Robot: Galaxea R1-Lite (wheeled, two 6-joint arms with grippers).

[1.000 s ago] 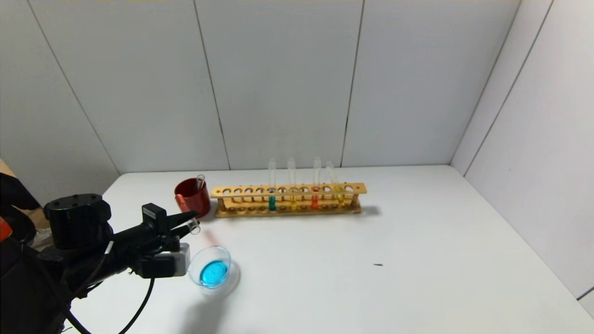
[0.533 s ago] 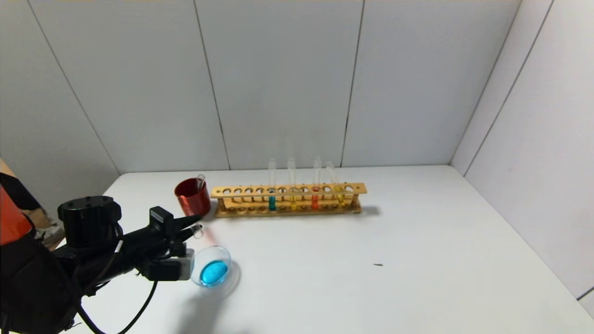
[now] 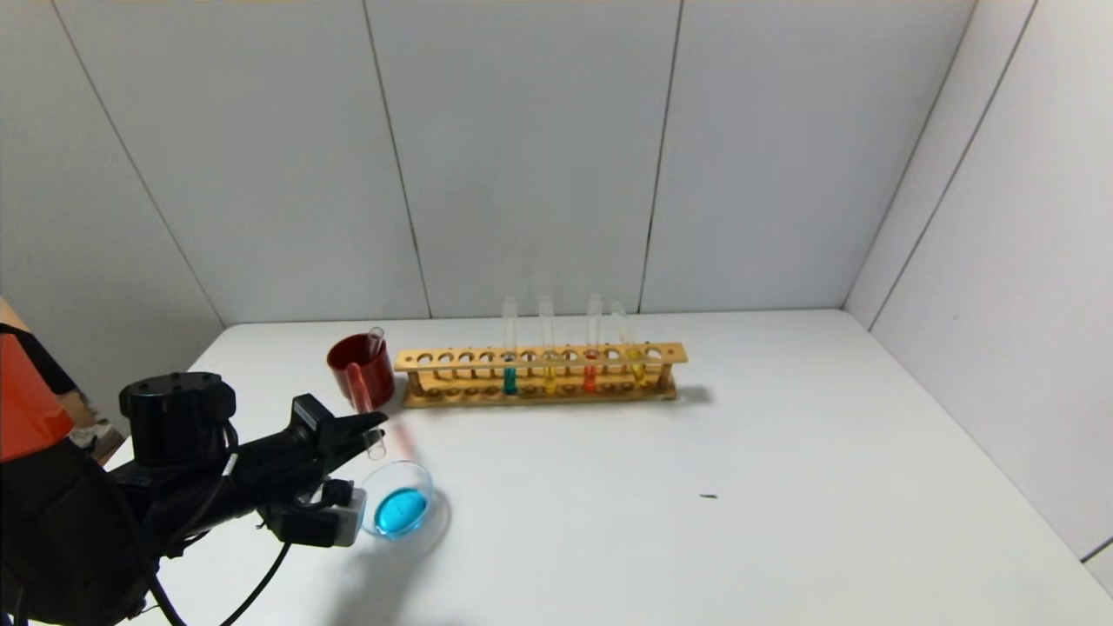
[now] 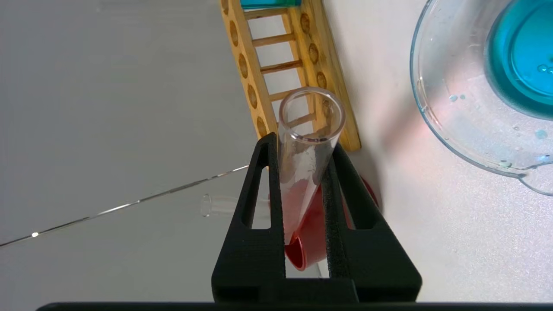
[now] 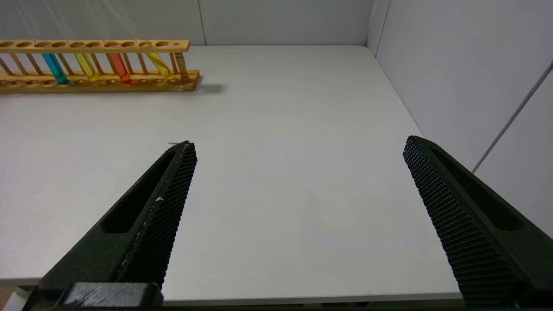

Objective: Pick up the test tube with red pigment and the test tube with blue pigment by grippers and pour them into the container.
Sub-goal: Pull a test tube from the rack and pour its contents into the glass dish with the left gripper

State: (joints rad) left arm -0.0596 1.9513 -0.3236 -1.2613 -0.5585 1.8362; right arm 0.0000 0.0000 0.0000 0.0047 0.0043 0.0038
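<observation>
The left tool (image 3: 369,426) is clamped on the test tube with red pigment (image 4: 304,160), which is tilted with its open mouth toward the container (image 3: 422,474) at the tool's 5 o'clock; blue liquid pools in that dish. A dark red cup (image 3: 358,365) stands at 12 o'clock, the wooden rack (image 3: 539,356) at 2 on the worktop (image 3: 696,452). The right tool (image 5: 298,151) hangs apart over the worktop's right side.

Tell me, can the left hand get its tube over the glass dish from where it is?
Probably yes: the left hand, shut on the test tube with red pigment, is beside the container; nothing lies between.
</observation>
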